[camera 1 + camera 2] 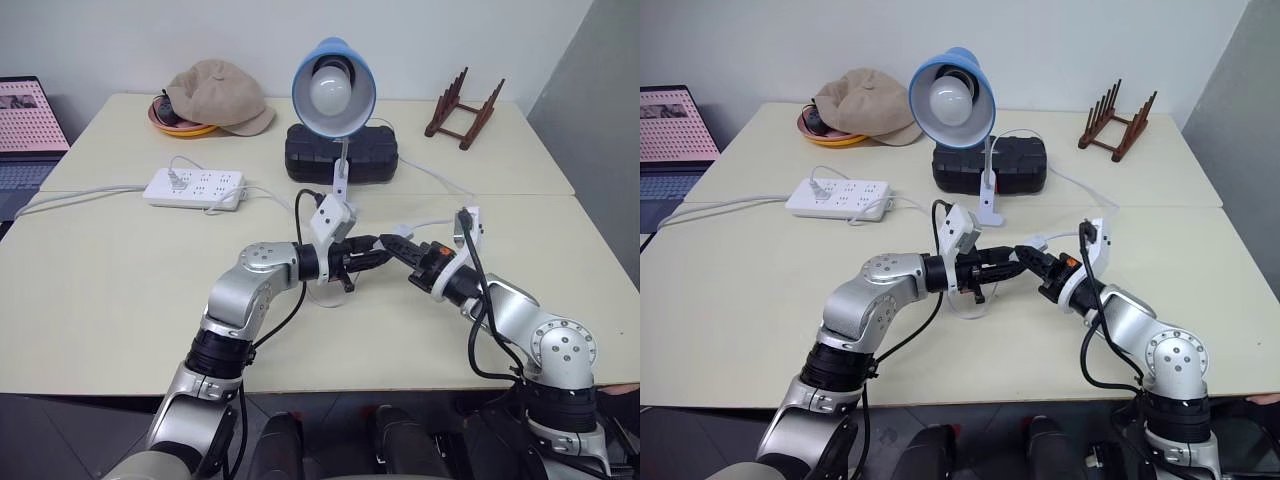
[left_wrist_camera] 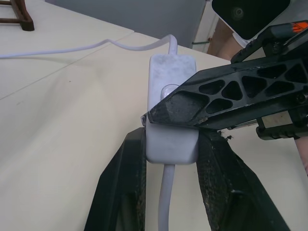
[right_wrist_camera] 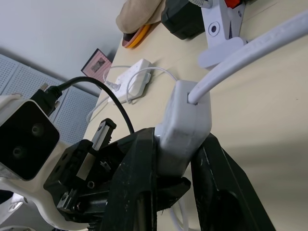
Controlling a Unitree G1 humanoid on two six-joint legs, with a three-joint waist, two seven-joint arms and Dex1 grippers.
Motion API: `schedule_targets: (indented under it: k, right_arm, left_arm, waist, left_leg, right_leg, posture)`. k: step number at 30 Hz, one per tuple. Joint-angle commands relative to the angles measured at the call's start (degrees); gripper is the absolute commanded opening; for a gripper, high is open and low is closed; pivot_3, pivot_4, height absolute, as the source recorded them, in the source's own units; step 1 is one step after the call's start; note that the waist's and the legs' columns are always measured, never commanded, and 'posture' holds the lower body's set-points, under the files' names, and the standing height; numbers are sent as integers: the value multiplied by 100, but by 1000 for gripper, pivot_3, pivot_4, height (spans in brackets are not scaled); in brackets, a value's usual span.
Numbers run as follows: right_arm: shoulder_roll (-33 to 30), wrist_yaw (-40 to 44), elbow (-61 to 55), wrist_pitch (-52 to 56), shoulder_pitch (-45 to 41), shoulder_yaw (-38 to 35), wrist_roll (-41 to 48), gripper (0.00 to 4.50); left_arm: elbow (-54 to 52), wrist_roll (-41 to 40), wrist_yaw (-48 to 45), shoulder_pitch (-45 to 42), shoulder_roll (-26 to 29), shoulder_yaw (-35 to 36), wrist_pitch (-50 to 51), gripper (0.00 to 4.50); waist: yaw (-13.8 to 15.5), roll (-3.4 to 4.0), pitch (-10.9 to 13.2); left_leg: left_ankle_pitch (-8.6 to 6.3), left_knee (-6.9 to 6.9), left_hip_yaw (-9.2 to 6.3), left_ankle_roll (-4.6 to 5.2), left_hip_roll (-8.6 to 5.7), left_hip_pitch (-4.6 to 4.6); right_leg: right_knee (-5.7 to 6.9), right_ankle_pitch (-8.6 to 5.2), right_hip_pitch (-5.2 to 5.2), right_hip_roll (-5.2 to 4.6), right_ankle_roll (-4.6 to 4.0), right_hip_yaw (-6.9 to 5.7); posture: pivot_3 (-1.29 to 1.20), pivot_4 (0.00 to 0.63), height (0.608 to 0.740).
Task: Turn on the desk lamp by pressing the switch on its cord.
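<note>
The switch (image 2: 171, 110), a small white oblong on the thin white cord (image 2: 163, 202), sits raised well above the cream worktop (image 1: 120, 290) in front of me, between my two hands. My left pincer (image 2: 171, 154) is clamped on its sides, one black finger against each long edge, with the cord running out from both ends. My right pincer (image 3: 168, 159) comes in from the other side and is closed on the same switch; in the left wrist view one of its black fingers (image 2: 231, 101) lies across the switch's top face, its tip over the round button there (I cannot tell how hard it bears down). In the head views the two pincers meet tip to tip at the middle of the worktop, left (image 1: 372, 252) and right (image 1: 1025, 258).

The desk lamp (image 1: 333, 88) stands just behind them on its white clip base, the light-blue shade tilted toward me and the round white bulb unlit. Behind the lamp is a black case (image 1: 340, 155). To its left a white power strip (image 1: 195, 187) lies flat with its own thicker cable, and farther back a beige cap (image 1: 220, 95) rests on an orange dish. A dark wooden rack (image 1: 463, 110) stands at the far right, and a laptop (image 1: 25, 125) sits at the left edge.
</note>
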Motion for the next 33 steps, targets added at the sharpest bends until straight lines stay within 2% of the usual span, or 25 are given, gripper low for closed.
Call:
schedule_targets:
  k: [1, 2, 5, 8, 14, 15, 25, 33]
  right_arm:
    - [-103, 62, -146, -65, 85, -67, -127, 1294]
    - [-92, 84, -155, -80, 94, -75, -101, 1389]
    - [-94, 128, -198, -100, 126, -92, -29, 2212]
    - [-137, 176, -228, -92, 156, -106, 25, 2765]
    - [-235, 239, -233, -93, 158, -200, 317, 4346]
    - [-243, 239, -231, -105, 156, -222, 385, 4447]
    - [-258, -119, -100, -348, 110, -365, 1158, 4447]
    - [-347, -213, -70, -353, 102, -181, 1026, 4447]
  left_arm:
    - [-131, -180, -77, -210, 41, 108, -175, 1107]
    - [-115, -179, -88, -222, 42, 102, -185, 1107]
    - [-80, -182, -103, -243, 49, 92, -203, 1107]
    - [-40, -177, -126, -264, 67, 86, -234, 1107]
    - [27, -175, -147, -301, 82, 75, -298, 1107]
    - [31, -173, -147, -300, 81, 74, -305, 1107]
    - [13, -184, -129, -291, 65, 64, -323, 1107]
    - [-28, -196, -116, -284, 56, 58, -305, 1107]
  waist:
    - [1, 0, 0]
    - [2, 0, 0]
    - [2, 0, 0]
    - [3, 0, 0]
    - [4, 0, 0]
    - [4, 0, 0]
    - [4, 0, 0]
    - [4, 0, 0]
  left_leg:
    - [0, 0, 0, 0, 0, 0]
    - [0, 0, 0, 0, 0, 0]
    - [0, -2, 0, 0, 0, 0]
    - [0, -1, 1, 0, 0, -1]
    - [0, -1, 1, 0, 0, 0]
    - [0, -1, 0, 0, 0, 0]
    - [0, -2, 1, 0, 0, -2]
    - [0, -2, 1, 0, 0, -2]
  right_leg:
    - [-1, 0, 0, 0, 0, 0]
    - [-1, 0, 0, 0, 0, 0]
    - [-1, 0, 0, 0, 0, 0]
    - [-2, 0, 0, 0, 0, 1]
    - [-2, 0, 0, 0, 0, 1]
    - [-2, 0, 0, 0, 0, 0]
    - [-3, 0, 0, 0, 0, 1]
    - [-4, -1, -1, 0, 0, 1]
  posture:
    - [0, 150, 740]
    - [0, 150, 740]
    - [0, 150, 740]
    - [0, 150, 740]
    - [0, 150, 740]
    - [0, 150, 740]
    - [0, 150, 740]
    - [0, 150, 740]
